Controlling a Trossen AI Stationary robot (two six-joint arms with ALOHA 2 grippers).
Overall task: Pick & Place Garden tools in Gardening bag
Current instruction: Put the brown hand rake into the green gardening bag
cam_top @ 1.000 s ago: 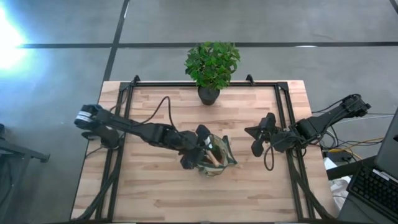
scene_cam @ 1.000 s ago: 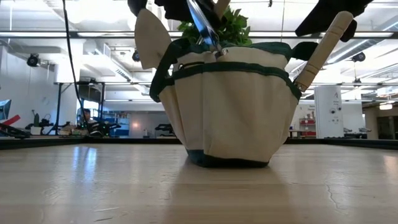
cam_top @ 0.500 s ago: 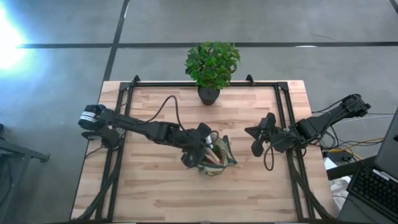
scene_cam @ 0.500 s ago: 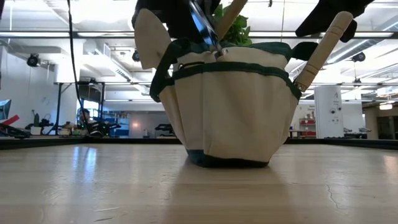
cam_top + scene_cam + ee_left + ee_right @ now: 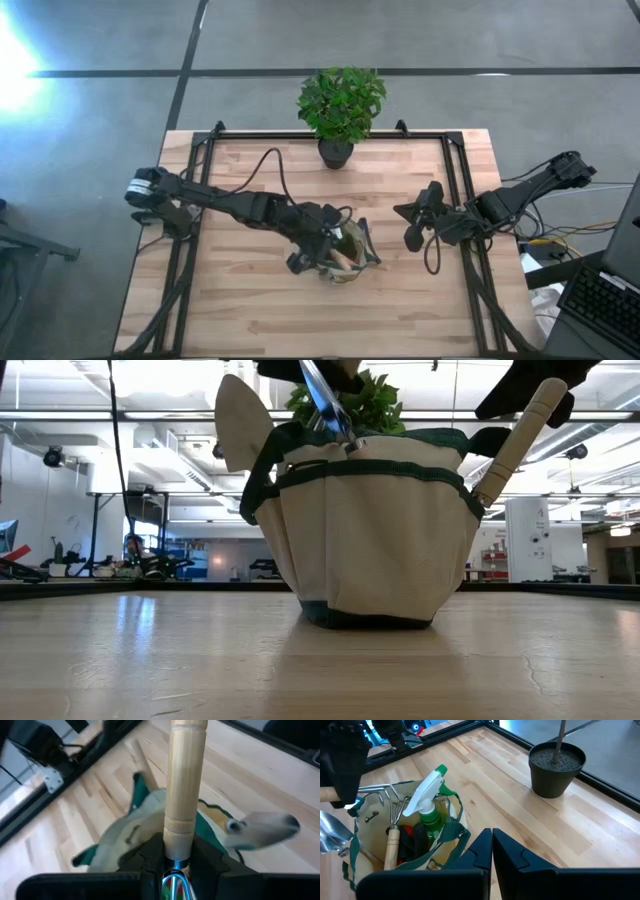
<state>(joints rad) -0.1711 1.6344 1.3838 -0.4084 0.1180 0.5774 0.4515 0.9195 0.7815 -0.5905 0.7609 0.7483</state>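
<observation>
The khaki gardening bag (image 5: 352, 256) stands on its base mid-table; it also shows in the low view (image 5: 370, 530). It holds a green spray bottle (image 5: 427, 800), a wooden-handled fork (image 5: 393, 840) and a red-and-black tool (image 5: 410, 837). A trowel blade (image 5: 243, 422) and a wooden handle (image 5: 515, 442) stick out of its side pockets. My left gripper (image 5: 175, 866) is over the bag's mouth, shut on a wooden-handled hand tool (image 5: 184, 785). My right gripper (image 5: 492, 842) is shut and empty, right of the bag (image 5: 415, 228). My left gripper pinches the hand tool between its two fingers where the wooden handle meets the metal shaft (image 5: 175, 859). The handle points forward, away from the fingers. The metal part (image 5: 326, 400) slants down to the bag's rim; the tool is clear of the table.
A leafy plant in a dark pot (image 5: 338, 150) stands at the table's far edge, behind the bag. Black frame rails (image 5: 190, 200) run along the table's left and right sides. Bare wood lies in front of the bag (image 5: 300, 310).
My left gripper has moved a little toward the table's near edge, over the bag's mouth, still shut on the hand tool. In the low view it dipped, then rose again. The bag and my right gripper have stayed put.
</observation>
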